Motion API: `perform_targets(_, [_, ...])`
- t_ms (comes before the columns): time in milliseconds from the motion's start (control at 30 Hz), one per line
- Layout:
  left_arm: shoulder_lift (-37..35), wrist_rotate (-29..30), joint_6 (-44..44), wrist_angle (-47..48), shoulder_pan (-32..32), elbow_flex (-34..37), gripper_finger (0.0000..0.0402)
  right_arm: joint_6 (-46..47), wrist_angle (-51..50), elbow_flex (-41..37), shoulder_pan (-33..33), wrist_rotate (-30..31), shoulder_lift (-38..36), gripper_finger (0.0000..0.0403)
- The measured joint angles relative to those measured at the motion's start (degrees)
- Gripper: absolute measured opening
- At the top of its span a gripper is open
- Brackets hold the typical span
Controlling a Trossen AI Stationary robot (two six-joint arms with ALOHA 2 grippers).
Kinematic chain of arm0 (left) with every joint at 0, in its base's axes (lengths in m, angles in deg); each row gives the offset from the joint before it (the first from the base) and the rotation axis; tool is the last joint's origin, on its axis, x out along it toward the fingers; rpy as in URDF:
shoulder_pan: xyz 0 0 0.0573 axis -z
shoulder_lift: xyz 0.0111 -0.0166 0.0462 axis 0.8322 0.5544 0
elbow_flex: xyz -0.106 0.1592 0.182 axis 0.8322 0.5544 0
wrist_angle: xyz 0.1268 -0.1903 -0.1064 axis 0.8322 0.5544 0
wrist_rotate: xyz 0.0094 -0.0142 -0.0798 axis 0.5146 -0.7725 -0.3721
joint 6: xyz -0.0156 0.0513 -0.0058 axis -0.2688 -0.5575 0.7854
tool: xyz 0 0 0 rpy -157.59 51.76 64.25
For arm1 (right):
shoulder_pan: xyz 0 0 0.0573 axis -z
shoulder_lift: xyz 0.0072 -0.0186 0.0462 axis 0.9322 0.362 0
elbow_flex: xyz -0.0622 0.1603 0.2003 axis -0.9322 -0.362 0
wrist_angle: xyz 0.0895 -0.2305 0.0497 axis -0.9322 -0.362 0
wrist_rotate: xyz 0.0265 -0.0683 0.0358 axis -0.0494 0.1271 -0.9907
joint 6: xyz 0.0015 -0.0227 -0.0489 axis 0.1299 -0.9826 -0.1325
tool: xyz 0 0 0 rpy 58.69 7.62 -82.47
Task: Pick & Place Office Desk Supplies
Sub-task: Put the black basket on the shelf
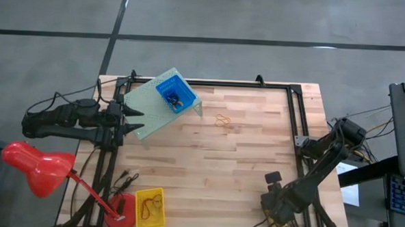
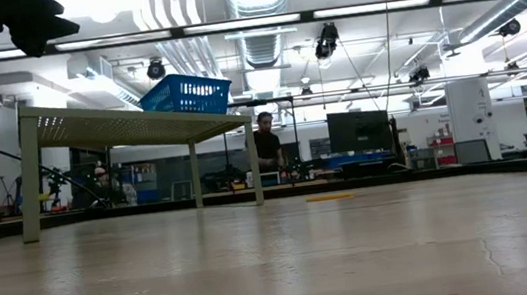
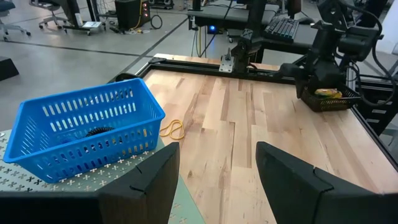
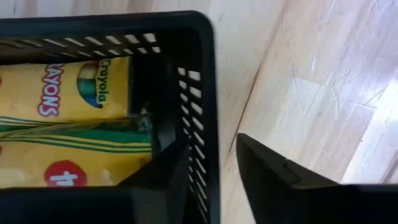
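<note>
Blue bin (image 1: 175,93) contents: dark and yellowish bits — too small to identify.
Yellow bin (image 1: 150,208) contents: thin loops, unclear.
Crayon boxes (image 4: 68,124): cut off at the left edge — lettering partly hidden.
Rubber bands (image 1: 222,120): count was unclear, centre of the frame.

Blue bin (image 1: 175,93), tan-orange rubber bands (image 1: 222,120)

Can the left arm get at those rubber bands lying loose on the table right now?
Probably yes: the rubber bands lie on bare wood past the riser, and the open left end effector faces them, nothing between.
</note>
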State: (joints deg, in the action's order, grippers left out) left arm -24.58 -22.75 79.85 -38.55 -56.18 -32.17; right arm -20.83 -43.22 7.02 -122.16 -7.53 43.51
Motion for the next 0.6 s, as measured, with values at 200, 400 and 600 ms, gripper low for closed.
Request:
perform_targets(200, [0.0, 0.0, 0.0, 0.0, 0.0, 0.0, 0.0215, -1.2, 0.3, 0.0, 0.0, 0.0, 0.7, 0.0050])
perform_targets(400, [0.0, 0.0, 0.0, 0.0, 0.0, 0.0, 0.0215, -6.3, 2.5, 0.3, 0.9, -0.3, -0.2, 0.0014])
perform_targets(600, [0.0, 0.0, 0.0, 0.0, 0.0, 0.0, 0.0215, -5.4, 3.1, 0.6, 4.5, -0.1, -1.7, 0.0012])
